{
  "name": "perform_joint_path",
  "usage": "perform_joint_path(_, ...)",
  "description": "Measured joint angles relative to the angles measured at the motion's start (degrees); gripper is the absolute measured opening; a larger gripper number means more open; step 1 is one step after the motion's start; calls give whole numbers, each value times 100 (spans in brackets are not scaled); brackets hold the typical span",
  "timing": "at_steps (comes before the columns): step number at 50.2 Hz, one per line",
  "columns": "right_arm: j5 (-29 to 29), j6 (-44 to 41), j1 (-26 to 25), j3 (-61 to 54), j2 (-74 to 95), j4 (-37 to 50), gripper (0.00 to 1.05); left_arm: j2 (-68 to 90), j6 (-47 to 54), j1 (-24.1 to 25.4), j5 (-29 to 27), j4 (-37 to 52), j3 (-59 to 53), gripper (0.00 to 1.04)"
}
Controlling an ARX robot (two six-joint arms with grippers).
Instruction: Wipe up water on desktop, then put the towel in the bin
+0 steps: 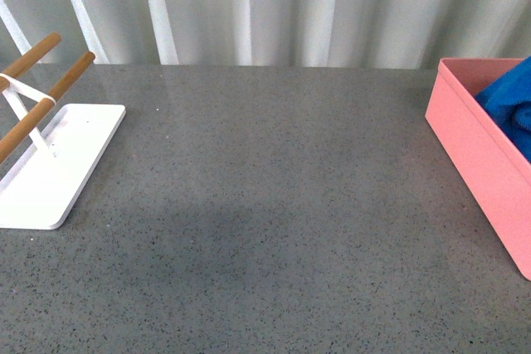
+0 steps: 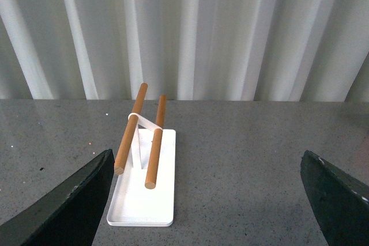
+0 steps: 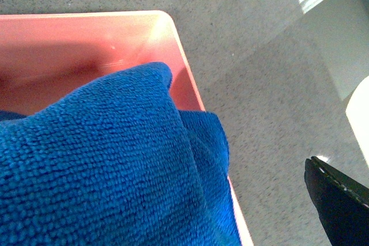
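The desk (image 1: 274,205) runs bare across the near and middle ground of the front view, dark grey and speckled; neither arm appears there. At the right edge stands the bin (image 1: 477,155), a salmon-pink box resting on the desk; the towel (image 1: 510,105) lies inside it, bunched and rising above the rim. At the left edge sits a white rack base (image 1: 50,167) carrying two wooden bars (image 1: 41,89) tilted upward. Behind the desk hangs a pale pleated curtain (image 1: 274,6).

Left wrist view: the left hand (image 2: 210,200) has its fingers (image 2: 63,208) wide apart, holding nothing, with the rack beyond them. Right wrist view: the towel fills the near field inside the bin; only one dark finger (image 3: 340,203) of the right hand shows, so its state cannot be told.
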Motion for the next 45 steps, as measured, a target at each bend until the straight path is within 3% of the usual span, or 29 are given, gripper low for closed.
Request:
perform_joint_path(6, 181, -695, -15, -81, -13, 109, 97, 0, 0, 0, 0, 0, 0, 98)
perform_joint_path(11, -273, -658, -48, 4, -13, -354, 98, 0, 0, 0, 0, 0, 0, 98)
perform_joint_path(19, -2107, 1062, -254, 525, 13, -1471, 98, 0, 0, 0, 0, 0, 0, 98)
perform_joint_path(25, -2734, 2310, -382, 597, 42, -1497, 98, 0, 0, 0, 0, 0, 0, 98)
perform_joint_path(35, -3281, 3257, -527, 643, 170, -1912, 98, 0, 0, 0, 0, 0, 0, 98)
perform_joint_path(42, -3171, 3132, -520, 647, 57, -1950, 98, -2, 0, 0, 0, 0, 0, 98)
perform_joint_path(45, -2927, 2839, -494, 719, 28, -2396, 98, 0, 0, 0, 0, 0, 0, 98)
